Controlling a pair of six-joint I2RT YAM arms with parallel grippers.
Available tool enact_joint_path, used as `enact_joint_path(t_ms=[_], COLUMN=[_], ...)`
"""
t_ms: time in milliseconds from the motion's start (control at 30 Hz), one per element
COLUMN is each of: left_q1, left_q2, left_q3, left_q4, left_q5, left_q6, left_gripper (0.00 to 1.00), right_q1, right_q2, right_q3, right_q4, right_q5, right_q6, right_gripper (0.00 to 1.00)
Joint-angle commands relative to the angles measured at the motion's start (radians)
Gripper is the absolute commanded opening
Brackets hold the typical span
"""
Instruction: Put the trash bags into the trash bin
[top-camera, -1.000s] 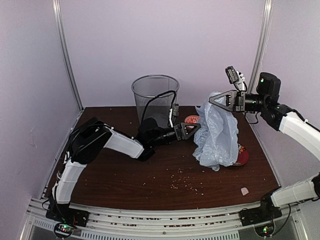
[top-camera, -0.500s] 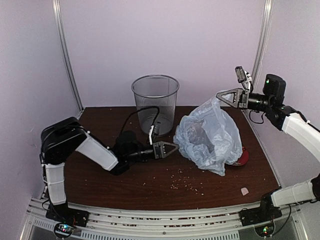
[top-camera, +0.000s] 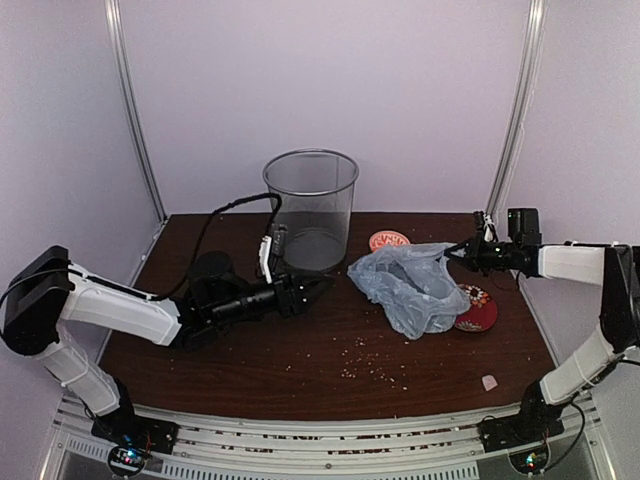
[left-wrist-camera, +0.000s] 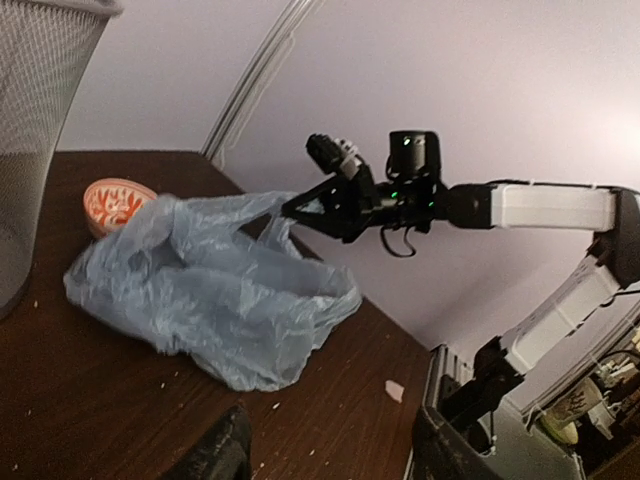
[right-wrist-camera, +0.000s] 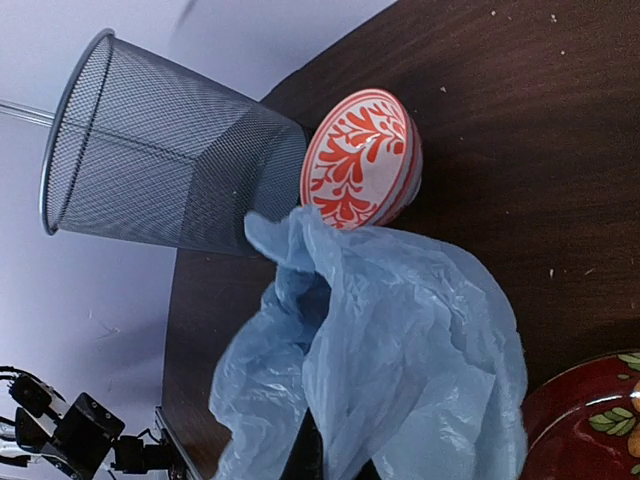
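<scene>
Trash bin (top-camera: 311, 205): grey wire mesh with a metal rim, standing upright at the back of the dark wooden table (top-camera: 250, 370); nothing can be seen inside it.
Trash bag (top-camera: 410, 285): pale blue, crumpled and glossy, outside the bin to its right. Most of it rests on the table, and one corner is drawn up toward the right side.
Right gripper (top-camera: 460, 252): well to the right of the bin, with its fingers pinched closed on that raised corner of the bag.
Left gripper (top-camera: 318, 287): raised in front of the bin and left of the bag. The left wrist view shows its fingers spread wide, holding nothing and clear of the bag.
Bowl (top-camera: 389, 240): small, with a red-and-white leaf pattern, just right of the bin and behind the bag.
Dish (top-camera: 478, 310): dark red with painted leaves, on the side of the bag away from the bin, partly tucked under it.
Crumbs (top-camera: 370, 370): scattered on the table in front of the bin and bag.
</scene>
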Motion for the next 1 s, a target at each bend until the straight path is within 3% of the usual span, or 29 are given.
enact_joint_path(t_ms=[0,233,367,500,767,900,967], left_q1=[-0.055,-0.104,-0.086,-0.042,0.011,0.02,0.019], left_q2=[0.107,0.371,0.49,0.606,0.761,0.795,0.81], left_q3=[0.018,0.233,0.374,0.483,0.633,0.651,0.673], left_q4=[-0.038,-0.064,-0.131,-0.155,-0.124,-0.061,-0.056], left_q5=[-0.069,-0.081,-0.112,-0.098,-0.078,-0.088,-0.096], left_q6=[-0.013,-0.104,-0.089,-0.165,-0.234,-0.266,-0.262], left_gripper=[0.59,0.61,0.7,0.71,0.69,0.63,0.55], right_q1=[0.002,0.002,0.002,0.001,0.001,0.001,0.001], right_q2=[0.034,0.06,0.034,0.017,0.007,0.011,0.011], right_q3=[0.018,0.009,-0.004,-0.022,-0.021,-0.025,-0.027], right_q4=[-0.05,-0.08,-0.059,-0.044,-0.014,-0.004,0.001], right_q5=[0.034,0.065,0.05,0.036,0.004,-0.005,-0.012], right_q6=[-0.069,-0.154,-0.169,-0.171,-0.147,-0.138,-0.136], right_gripper=[0.0,0.0,0.0,0.0,0.0,0.0,0.0])
